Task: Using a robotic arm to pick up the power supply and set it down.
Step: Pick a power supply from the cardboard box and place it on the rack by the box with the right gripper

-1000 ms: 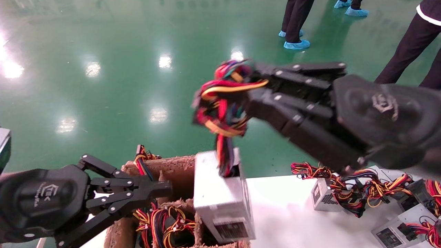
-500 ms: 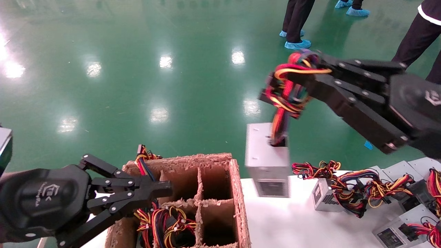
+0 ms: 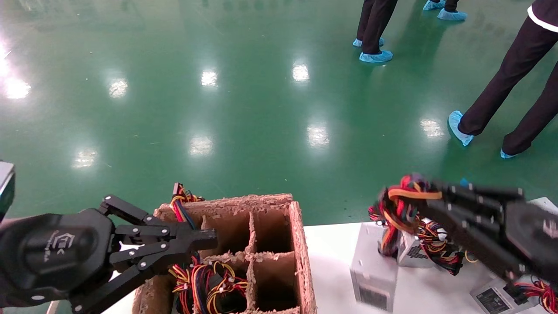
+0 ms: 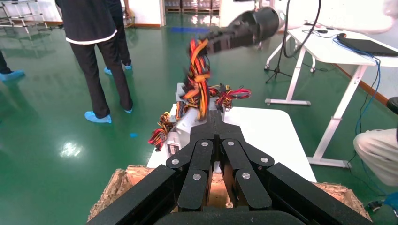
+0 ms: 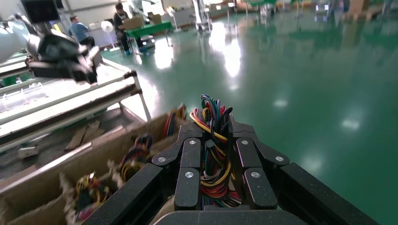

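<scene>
Wires (image 3: pixel 399 213) are pinched in the closed right gripper (image 3: pixel 418 198); the power supply (image 3: pixel 374 266) hangs below it, long axis upright, just right of the box (image 3: pixel 301 244), near the table (image 3: pixel 331 261). Left gripper (image 3: pixel 196 240), closed and empty, hovers over the box.

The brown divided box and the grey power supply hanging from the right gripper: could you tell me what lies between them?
In the head view, only bare white table lies between the cardboard box and the power supply.
</scene>
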{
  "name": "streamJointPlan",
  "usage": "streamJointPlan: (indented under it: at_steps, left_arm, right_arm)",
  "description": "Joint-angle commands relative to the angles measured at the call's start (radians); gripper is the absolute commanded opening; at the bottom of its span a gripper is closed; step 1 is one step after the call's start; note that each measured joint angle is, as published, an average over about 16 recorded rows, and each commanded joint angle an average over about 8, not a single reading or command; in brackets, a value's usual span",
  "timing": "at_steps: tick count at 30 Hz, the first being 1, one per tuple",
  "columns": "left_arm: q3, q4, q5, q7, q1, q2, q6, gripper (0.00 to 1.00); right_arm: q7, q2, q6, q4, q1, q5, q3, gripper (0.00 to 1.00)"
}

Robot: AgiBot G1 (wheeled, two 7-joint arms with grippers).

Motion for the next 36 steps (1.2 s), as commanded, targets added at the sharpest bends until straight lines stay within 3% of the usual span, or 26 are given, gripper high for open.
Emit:
streamJointPlan:
  at_steps: [1,14,22,29,36]
  left_arm:
    - [0.0,0.0,0.0,0.0,0.0,0.0,0.0,0.0]
    - [0.0,0.0,0.0,0.0,0.0,0.0,0.0,0.0]
    - [0.0,0.0,0.0,0.0,0.0,0.0,0.0,0.0]
    - [0.0,0.0,0.0,0.0,0.0,0.0,0.0,0.0]
    - [0.0,0.0,0.0,0.0,0.0,0.0,0.0,0.0]
  right_arm:
    - [-0.006,0.01,0.001,0.0,-0.061,0.006,0.022,0.0]
    - [-0.005,0.053,0.05,-0.003,-0.404,-0.014,0.211,0.0]
    - [-0.001,0.024,0.107,0.0,-0.601,-0.051,0.379,0.0]
    - [0.002,-0.019,0.162,0.003,-0.673,-0.067,0.454,0.0]
    - [-0.004,-0.045,0.221,0.003,-0.662,-0.083,0.438,0.0]
